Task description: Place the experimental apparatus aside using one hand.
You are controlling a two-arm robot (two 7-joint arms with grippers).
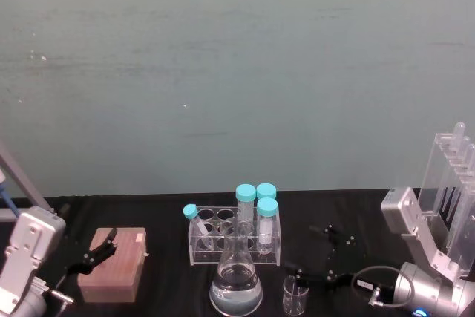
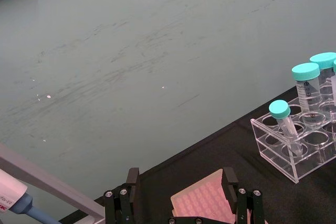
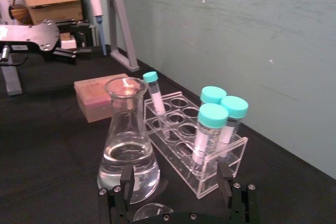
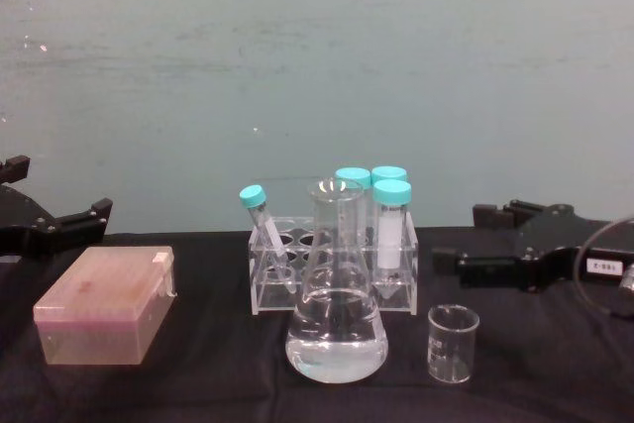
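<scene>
Logging the right tool (image 4: pixel 458 238) above the black desk (image 4: pixel 555 383), right of the labware, turned on its side with one finger higher than the other. Recorded as wide open, gripping nothing. From its wrist view, found the fingers (image 3: pixel 125 176) parted, the left one in front of the conical flask (image 3: pixel 127 145) standing farther off, with the rim of the small beaker (image 3: pixel 147 212) low between them. Placed the flask at front centre of the desk, upright, with clear liquid in its lower part. Noted the small beaker just right of the flask, apart from it, upright, graduated on the side. Spotted a clear tube rack (image 4: pixel 267 289) directly behind the flask, carrying three upright teal-capped tubes (image 4: pixel 392 230) and a fourth leaning at its left end. Marked the tall acrylic stand (image 1: pixel 450 176) at far right, beyond the right arm. Found the left tool (image 1: pixel 93 252) at far left, likewise open and empty, hovering by the left side of a pink box (image 4: pixel 104 316).
</scene>
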